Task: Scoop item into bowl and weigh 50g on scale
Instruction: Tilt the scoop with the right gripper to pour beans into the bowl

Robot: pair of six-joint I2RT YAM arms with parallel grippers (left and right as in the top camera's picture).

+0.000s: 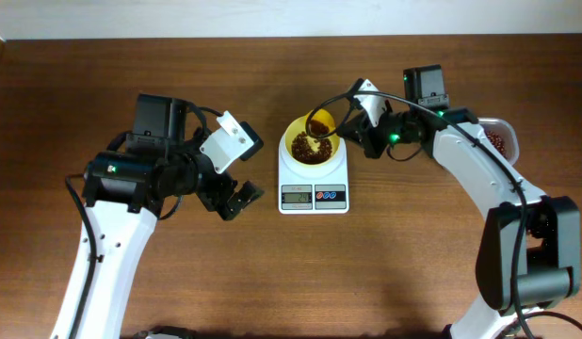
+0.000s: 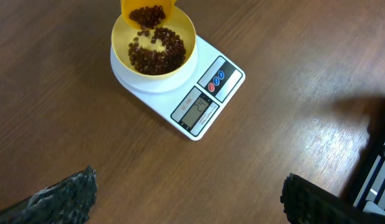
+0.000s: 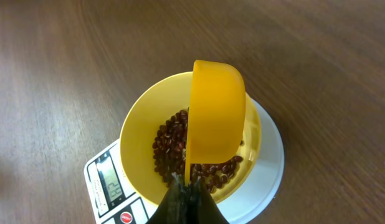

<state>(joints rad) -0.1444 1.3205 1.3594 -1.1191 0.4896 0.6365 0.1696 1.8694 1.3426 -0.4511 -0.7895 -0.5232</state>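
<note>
The pale yellow bowl [image 1: 296, 143] sits on the white scale [image 1: 313, 183] at the table's middle and holds dark reddish-brown beans [image 1: 310, 149]. My right gripper [image 1: 351, 121] is shut on the handle of a yellow scoop [image 1: 320, 122], held tilted over the bowl with beans in it. In the right wrist view the scoop [image 3: 216, 115] stands on edge above the bowl [image 3: 137, 138], gripper [image 3: 187, 186] closed on its handle. My left gripper [image 1: 236, 200] is open and empty, left of the scale. The left wrist view shows bowl [image 2: 122, 38], beans [image 2: 156, 50] and scale [image 2: 202, 106].
A clear plastic tub [image 1: 501, 139] with more beans stands at the right, behind my right arm. The scale's display [image 2: 194, 110] and its red and blue buttons [image 2: 215, 81] face the table's front. Bare wood surrounds the scale.
</note>
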